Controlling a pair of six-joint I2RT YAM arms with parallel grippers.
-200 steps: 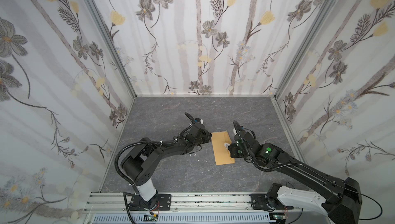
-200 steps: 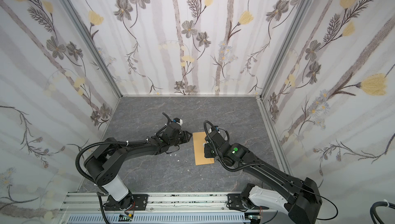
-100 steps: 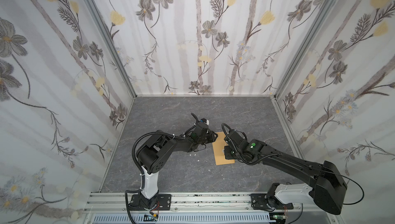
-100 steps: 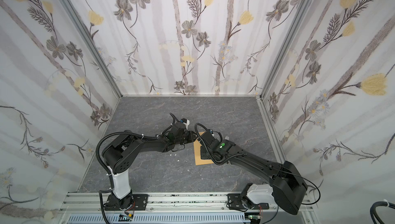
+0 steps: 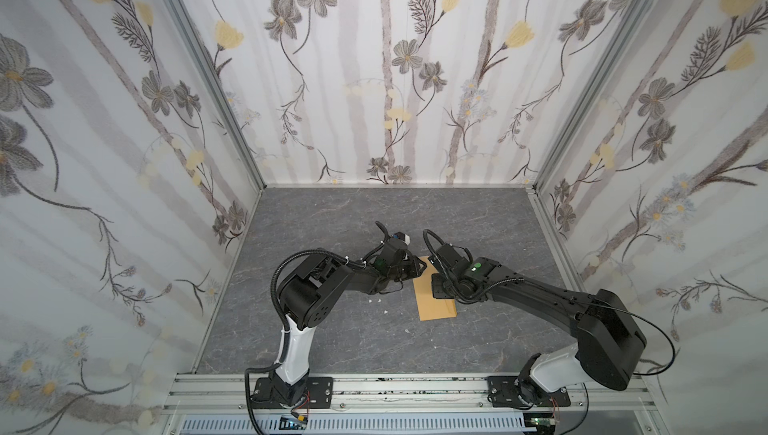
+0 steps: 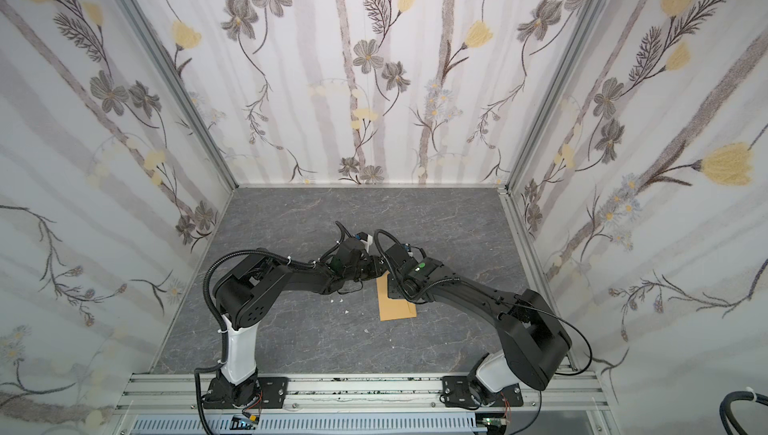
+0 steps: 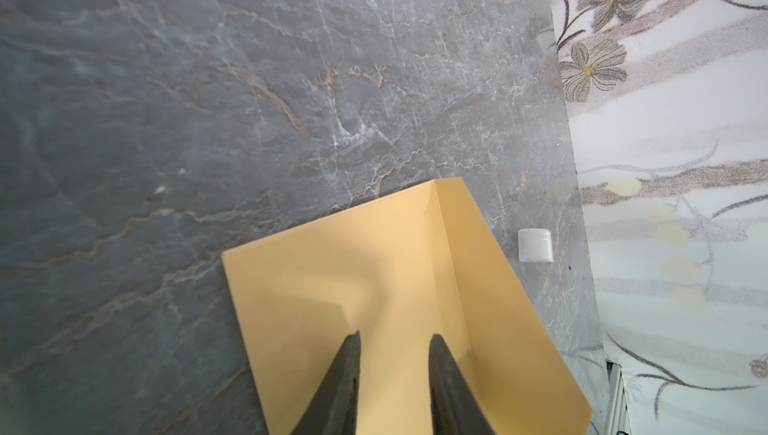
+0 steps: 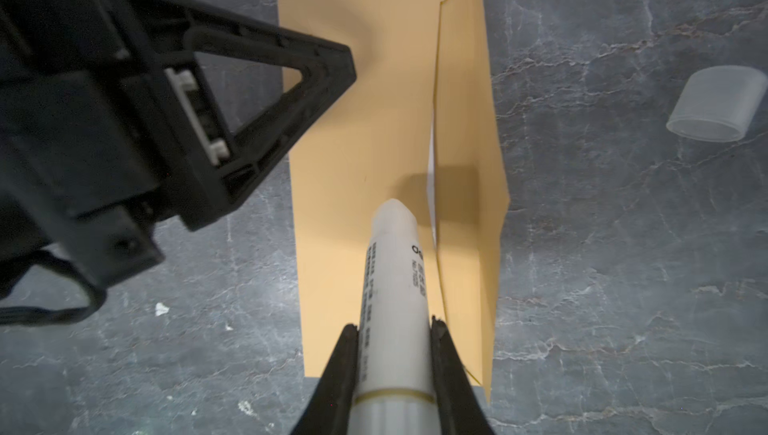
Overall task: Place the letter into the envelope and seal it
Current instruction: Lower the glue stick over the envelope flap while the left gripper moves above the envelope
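Envelope [image 5: 436, 306] lay flat on the counter [image 5: 332, 221], lower centre of both top views, its upper end hidden under my two wrists. Over the last second both arms swung in toward the middle. Right tool [image 8: 392, 325] slid left over the envelope, and left tool [image 7: 394, 339] came in from the other side.

Right tool was clamped on the glue stick [image 8: 395, 271], uncapped tip aimed beside the fold of the flap [image 8: 469, 163]. Cap [image 8: 719, 104] lay off at the upper right of the right wrist view.

Left tool jaws stood partly apart with nothing between them, tips over the brown paper. I couldn't confirm contact.

Letter [image 8: 431, 171] showed only as a white sliver at the mouth, so I read it as inserted. Flap was up and unsealed, so gluing looked like the step in hand.
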